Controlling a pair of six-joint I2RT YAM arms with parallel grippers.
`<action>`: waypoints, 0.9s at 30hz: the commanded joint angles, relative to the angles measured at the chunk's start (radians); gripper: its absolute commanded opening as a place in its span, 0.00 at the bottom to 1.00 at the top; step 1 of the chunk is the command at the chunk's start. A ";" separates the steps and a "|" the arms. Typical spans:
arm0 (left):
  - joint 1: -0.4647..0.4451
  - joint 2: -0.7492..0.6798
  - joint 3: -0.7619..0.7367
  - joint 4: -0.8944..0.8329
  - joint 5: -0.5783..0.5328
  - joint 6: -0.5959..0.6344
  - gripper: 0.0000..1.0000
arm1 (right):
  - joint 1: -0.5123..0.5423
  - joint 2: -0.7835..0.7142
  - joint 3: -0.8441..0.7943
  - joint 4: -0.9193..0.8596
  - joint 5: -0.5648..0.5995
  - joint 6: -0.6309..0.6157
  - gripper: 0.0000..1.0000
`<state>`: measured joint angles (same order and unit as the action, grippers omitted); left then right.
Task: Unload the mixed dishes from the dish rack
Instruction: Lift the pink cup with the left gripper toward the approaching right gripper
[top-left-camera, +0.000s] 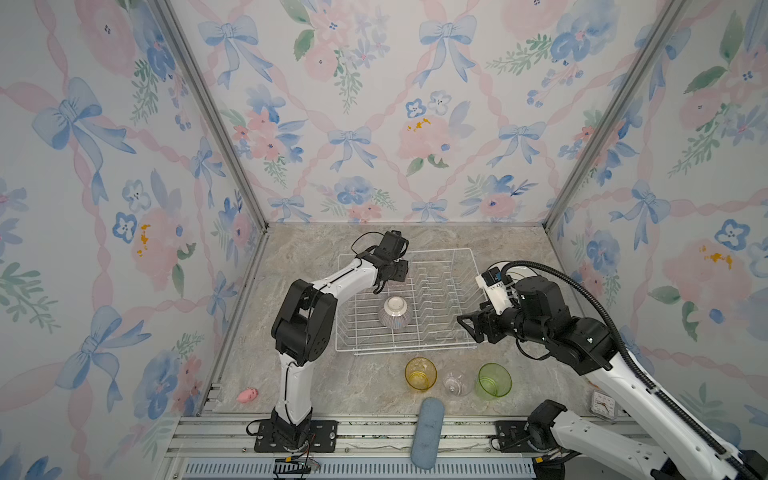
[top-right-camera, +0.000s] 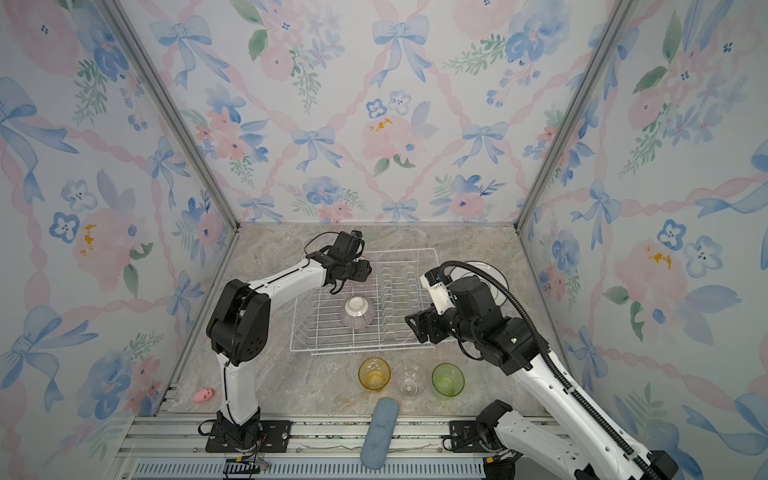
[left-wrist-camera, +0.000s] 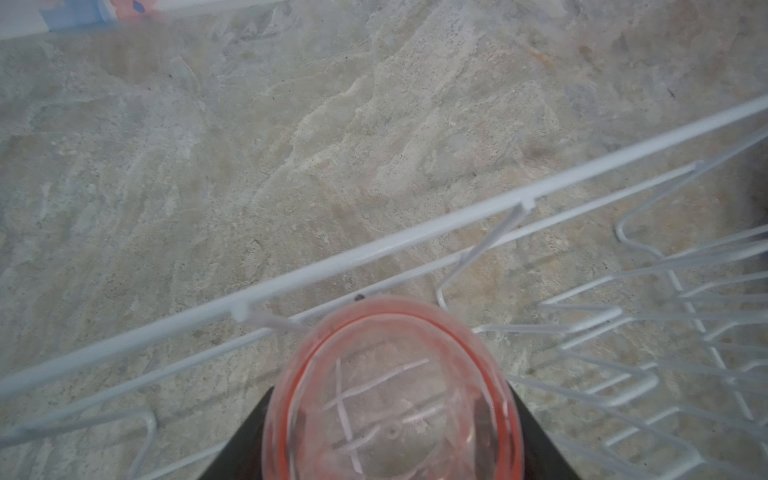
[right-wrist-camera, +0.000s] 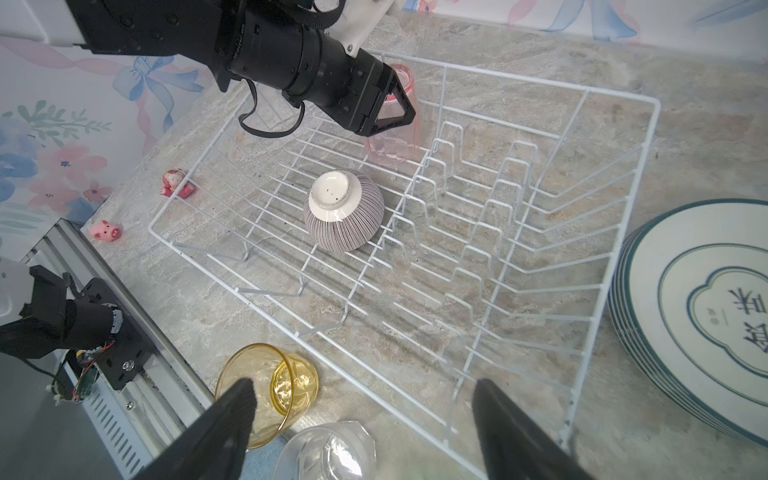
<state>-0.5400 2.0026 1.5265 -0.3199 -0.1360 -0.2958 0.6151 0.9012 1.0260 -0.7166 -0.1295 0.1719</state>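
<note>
Left gripper (right-wrist-camera: 401, 93) straddles the small pink translucent tumbler (right-wrist-camera: 395, 141), one finger on each side. You can't tell if it's squeezing yet. The tumbler sits near the middle of the back edge of the white wire dish rack (right-wrist-camera: 623, 96) and looks mouth-down, so a side grip is likely your only option. The stack of round white dark-rimmed plates (right-wrist-camera: 681, 299) lies outside the rack at frame right, already unloaded. The pink-striped ribbed bowl (right-wrist-camera: 345, 216) is upside down mid-rack, still to go. The small yellow translucent tumbler (top-left-camera: 420, 373), clear tumbler (top-left-camera: 456, 382) and green tumbler (top-left-camera: 494, 380) line up on the marble-look counter (top-left-camera: 365, 374) below the rack. Left arm (top-left-camera: 345, 278): elbow bent, forearm reaching up-frame, wrist pitched down. Right gripper (top-left-camera: 468, 328) is wide open and empty, at the rack's lower-right edge, probably to keep clear.
</note>
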 joint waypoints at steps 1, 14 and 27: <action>0.006 0.011 0.009 -0.010 -0.013 0.012 0.52 | -0.011 -0.012 -0.012 0.012 -0.018 -0.007 0.85; 0.006 -0.103 -0.035 -0.012 0.039 0.015 0.46 | -0.018 -0.024 -0.057 0.087 -0.049 0.038 0.85; 0.006 -0.292 -0.099 -0.025 0.198 -0.030 0.46 | -0.090 -0.041 -0.233 0.423 -0.307 0.236 0.84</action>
<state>-0.5400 1.7622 1.4521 -0.3408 -0.0017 -0.3000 0.5491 0.8734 0.8318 -0.4286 -0.3367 0.3267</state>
